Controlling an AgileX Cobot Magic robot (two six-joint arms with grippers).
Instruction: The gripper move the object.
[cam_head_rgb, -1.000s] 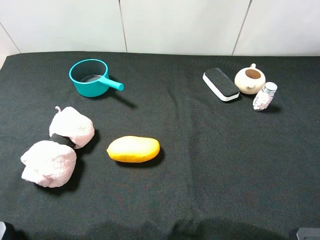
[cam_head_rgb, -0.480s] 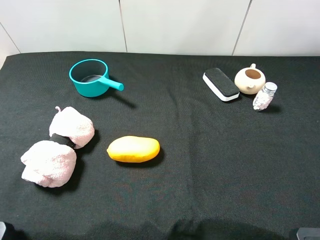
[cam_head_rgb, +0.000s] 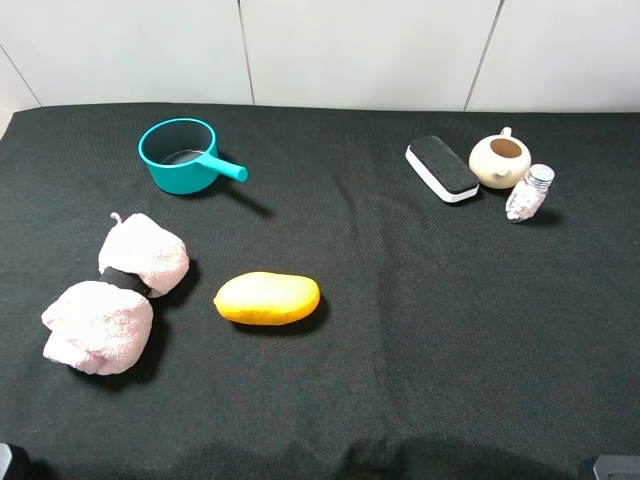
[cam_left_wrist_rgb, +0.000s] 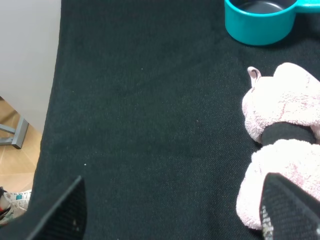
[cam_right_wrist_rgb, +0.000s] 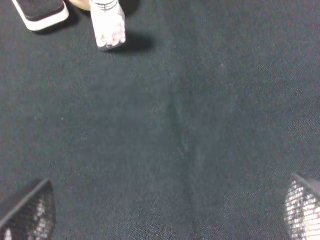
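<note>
Looking down on your table, you get both grippers only as fingertips at the picture edges, jaws spread wide and empty.

Your right gripper shows just two mesh-textured fingertips over bare black cloth, well apart from the glass bottle, which stands beside the cream teapot near the eraser block. In the right wrist view the bottle's cap is cut off at the frame edge, and its contents blur. Your left gripper hangs near the pink towel bundle, one fingertip overlapping it in view; contact cannot be told. Only part of the teal pot shows there.
</note>
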